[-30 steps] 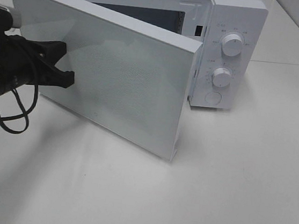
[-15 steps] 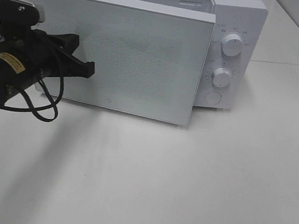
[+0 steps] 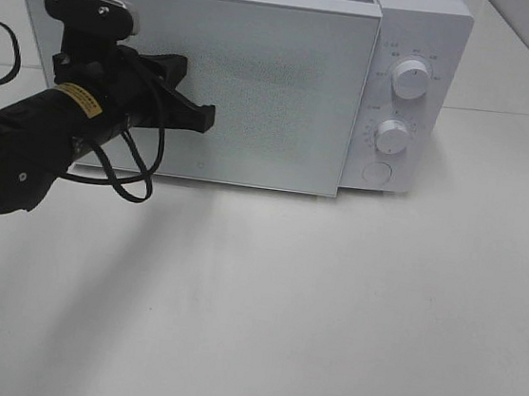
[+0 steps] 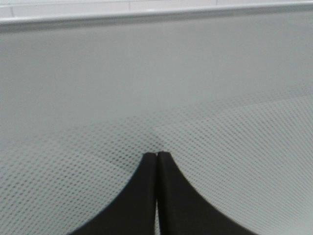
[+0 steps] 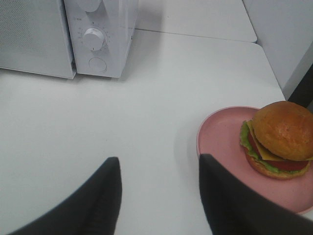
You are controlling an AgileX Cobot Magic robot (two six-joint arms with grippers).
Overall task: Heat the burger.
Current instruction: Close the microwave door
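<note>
**Door nearly shut, burger waiting off to the side**

The left gripper point(image 3: 200, 114) is up against the microwave door point(image 3: 277, 85) — fingers clenched together with nothing between them, tips pressed to the dotted glass. The left wrist view confirms it: the two black fingers point(image 4: 146, 196) meet edge to edge, and beyond them there is only the mesh pattern of the door and a pale strip along its upper edge. The door is almost closed, standing just slightly out from the front of the microwave point(image 3: 427, 25), so the inside is hidden completely.

On the control panel, two white knobs are plain to see, the upper knob point(image 3: 410, 79) and the lower knob point(image 3: 392, 136), with a round button point(image 3: 376, 173) beneath; the small markings around them are too fine to read.

The burger point(image 5: 278, 139) cannot be seen from the high camera at all. Only the right wrist view catches it — resting on a pink plate point(image 5: 220, 137) on the white table point(image 5: 161, 98), well apart from the microwave, with the plate's far side cut off by the frame edge. The right gripper point(image 5: 159, 196) hangs above the table just beside the plate, its jaws parted and empty; only its two dark fingers show, their bases out of frame.
</note>
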